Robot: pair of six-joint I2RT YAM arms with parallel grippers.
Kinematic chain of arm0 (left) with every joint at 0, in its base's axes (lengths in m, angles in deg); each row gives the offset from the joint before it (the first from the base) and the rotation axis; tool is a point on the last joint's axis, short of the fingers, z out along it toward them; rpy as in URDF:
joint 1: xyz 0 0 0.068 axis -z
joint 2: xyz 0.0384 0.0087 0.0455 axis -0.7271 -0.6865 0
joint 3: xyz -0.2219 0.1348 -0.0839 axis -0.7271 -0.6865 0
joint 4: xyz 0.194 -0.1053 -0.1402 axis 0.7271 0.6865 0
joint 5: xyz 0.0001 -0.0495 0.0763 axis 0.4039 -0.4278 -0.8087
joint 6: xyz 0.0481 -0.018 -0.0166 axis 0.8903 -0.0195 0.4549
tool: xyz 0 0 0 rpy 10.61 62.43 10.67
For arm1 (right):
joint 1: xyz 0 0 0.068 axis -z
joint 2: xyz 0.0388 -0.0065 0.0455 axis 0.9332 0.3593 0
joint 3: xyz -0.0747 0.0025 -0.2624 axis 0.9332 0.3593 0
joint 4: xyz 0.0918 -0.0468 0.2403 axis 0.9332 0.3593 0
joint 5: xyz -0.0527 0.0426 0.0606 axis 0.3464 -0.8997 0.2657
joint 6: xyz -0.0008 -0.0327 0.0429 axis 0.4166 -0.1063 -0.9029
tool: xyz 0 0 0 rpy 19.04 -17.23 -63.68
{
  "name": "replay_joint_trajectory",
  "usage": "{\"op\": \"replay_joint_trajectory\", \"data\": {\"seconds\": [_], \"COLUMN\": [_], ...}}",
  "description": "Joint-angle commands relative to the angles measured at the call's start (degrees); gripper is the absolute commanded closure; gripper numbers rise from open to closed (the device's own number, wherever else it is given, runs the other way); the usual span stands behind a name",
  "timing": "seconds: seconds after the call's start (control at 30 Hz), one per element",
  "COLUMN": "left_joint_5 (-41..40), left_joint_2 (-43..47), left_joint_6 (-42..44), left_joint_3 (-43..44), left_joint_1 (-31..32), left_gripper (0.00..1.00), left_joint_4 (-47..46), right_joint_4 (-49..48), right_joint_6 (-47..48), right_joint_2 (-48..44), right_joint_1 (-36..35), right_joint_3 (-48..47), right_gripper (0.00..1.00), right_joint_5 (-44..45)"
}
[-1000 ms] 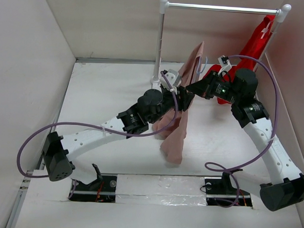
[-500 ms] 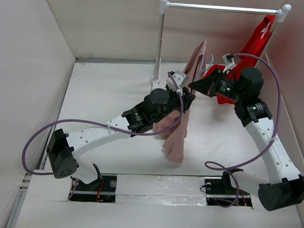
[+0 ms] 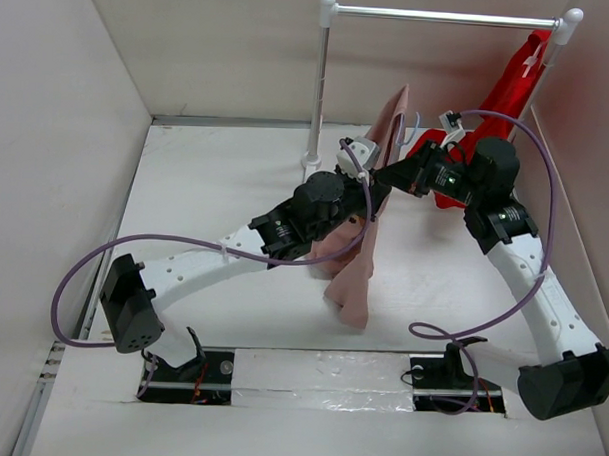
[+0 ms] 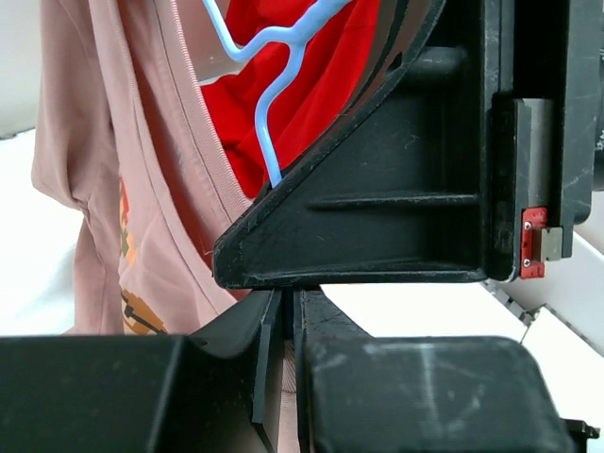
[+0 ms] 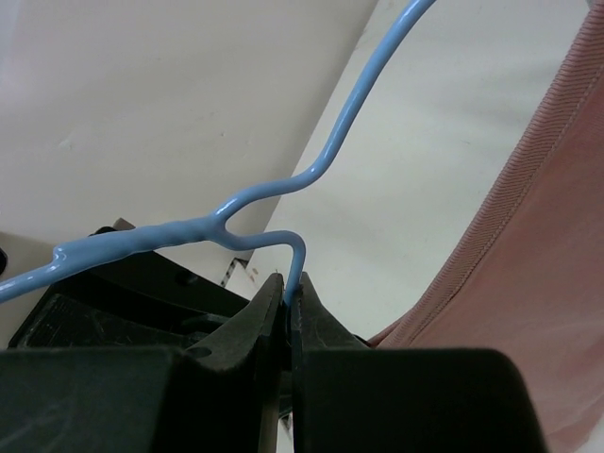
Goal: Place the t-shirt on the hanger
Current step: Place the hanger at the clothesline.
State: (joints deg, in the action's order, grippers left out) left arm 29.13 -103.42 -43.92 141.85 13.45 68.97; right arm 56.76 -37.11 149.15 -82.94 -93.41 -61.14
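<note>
"Where's the t-shirt [image 3: 355, 260]?"

"Up off the table [image 3: 206, 185], a little right of centre. It hangs in a long fold between the two arms, its top toward twelve o'clock and its tail toward six. From the left wrist you can see the orange-and-brown print [image 4: 127, 245] on its front."

"And the hanger [image 5: 274, 189]?"

"The right gripper [image 5: 290, 288] has it, with its fingers clamped tight on the thin wire just under the bend of the neck. The pink cloth sits at its nine o'clock."

"What's the other one doing?"

"The left gripper [image 4: 280, 344] has its jaws pressed together, and the shirt's collar edge runs down into them. It looks pinched on the cloth, though the nip itself is hidden. The right gripper sits just at its one o'clock, very close."

"Anything behind them?"

"The rack [image 3: 442, 15] stands at twelve. A bright red garment [image 3: 509, 95] hangs off its right end, about two o'clock from the shirt."
</note>
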Motion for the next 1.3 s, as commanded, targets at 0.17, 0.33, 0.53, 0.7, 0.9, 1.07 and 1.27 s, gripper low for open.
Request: {"op": "replay_joint_trajectory", "data": {"seconds": [0.17,0.33,0.53,0.7,0.9,1.07,1.27], "left_joint_5": [1.8,1.9,2.3,1.4,1.7,3.2,1.9], "left_joint_2": [3.3,4.5,5.3,5.4,4.9,5.7,10.3], "left_joint_6": [-4.8,-6.4,-7.9,-9.0,-9.6,-8.4,-6.7], "left_joint_3": [2.1,1.3,1.3,2.0,1.9,1.2,-0.7], "left_joint_1": [-0.1,-0.1,-0.1,-0.1,-0.1,-0.1,-0.1], "left_gripper": [1.0,1.0,1.0,1.0,1.0,0.52,0.43], "left_joint_4": [-4.2,-5.9,-6.4,-6.2,-6.4,-7.5,-6.9], "right_joint_4": [-4.7,-8.7,-14.1,-20.2,-18.5,-10.9,-3.7], "right_joint_6": [2.3,1.3,-0.1,-3.3,-2.4,-0.1,2.4], "right_joint_2": [-3.6,-5.5,-7.3,-9.9,-10.5,-7.2,0.1], "right_joint_1": [-3.8,-5.2,-7.9,-10.1,-10.7,-9.2,-6.1], "right_joint_3": [0.3,4.0,7.6,13.6,13.1,4.0,-8.1], "right_gripper": [0.81,0.72,0.71,0.84,1.0,1.0,1.0], "right_joint_5": [9.0,12.2,16.6,21.4,23.3,25.0,26.5]}}
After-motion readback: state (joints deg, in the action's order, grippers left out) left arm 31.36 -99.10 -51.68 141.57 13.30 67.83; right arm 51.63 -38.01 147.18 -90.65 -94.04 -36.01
